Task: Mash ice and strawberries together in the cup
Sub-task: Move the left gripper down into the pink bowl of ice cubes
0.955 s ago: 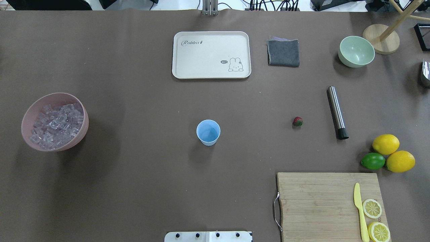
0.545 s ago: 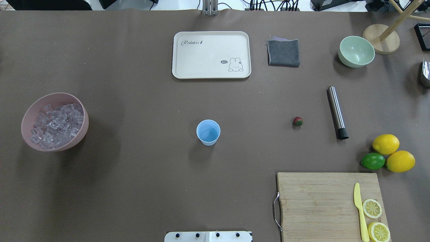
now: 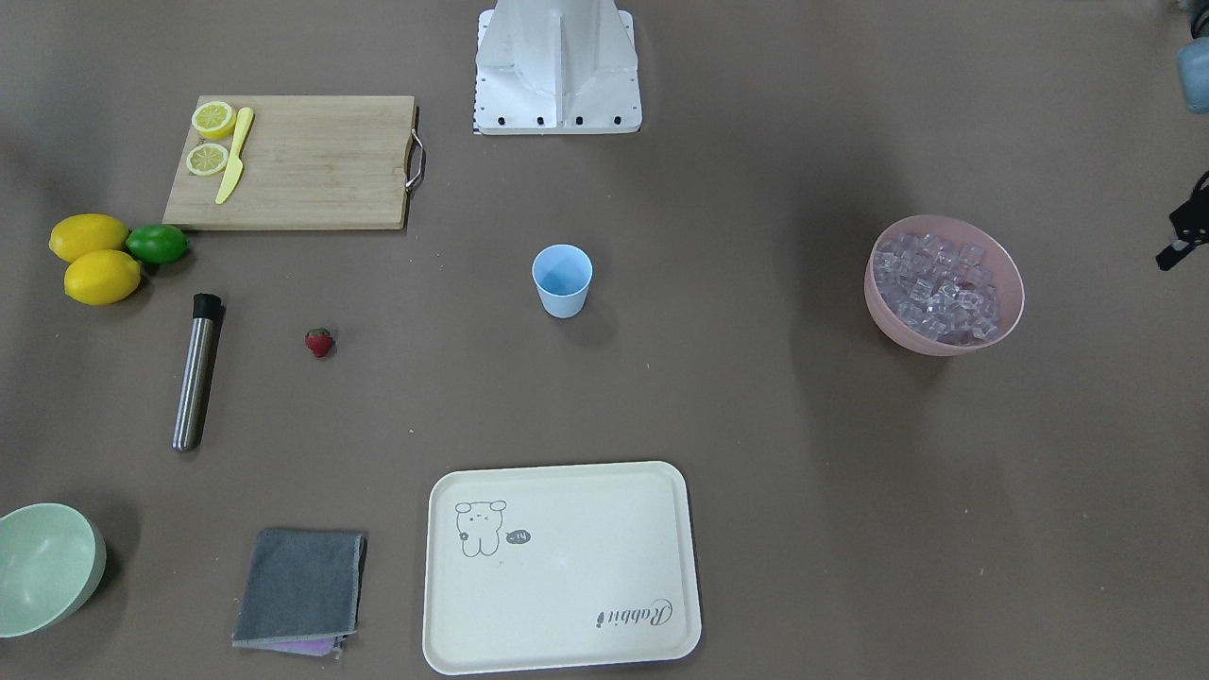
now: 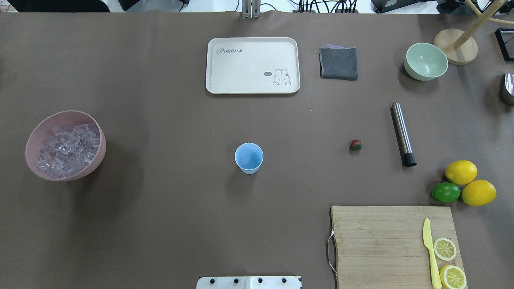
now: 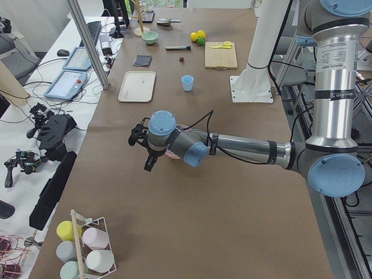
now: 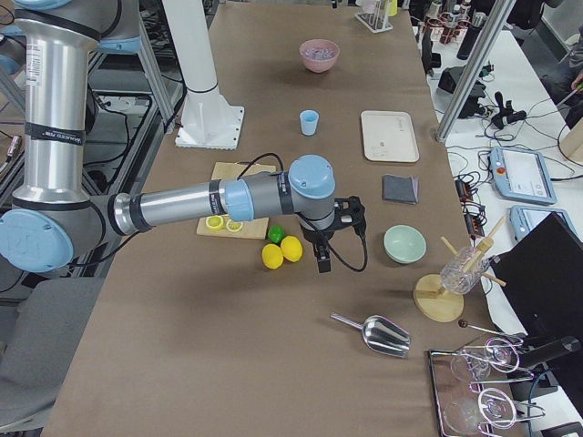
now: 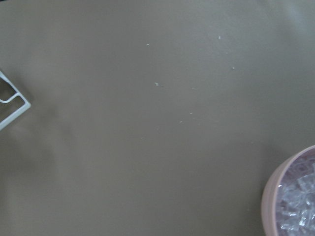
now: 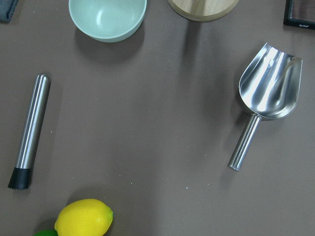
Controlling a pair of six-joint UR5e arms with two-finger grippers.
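Observation:
The light blue cup stands upright mid-table. A small red strawberry lies to its right, near a steel muddler. Ice fills the pink bowl at the far left. My left gripper hovers beyond that bowl, over the left part of the table; the left wrist view catches part of the bowl with ice and a white rack's corner. My right gripper hangs over the table's right end near the lemons. Both show clearly only in side views, and both are open.
A cream tray, grey cloth and pale green bowl line the far edge. Two lemons and a lime sit by a cutting board with a knife and lemon slices. A steel scoop lies at the right end.

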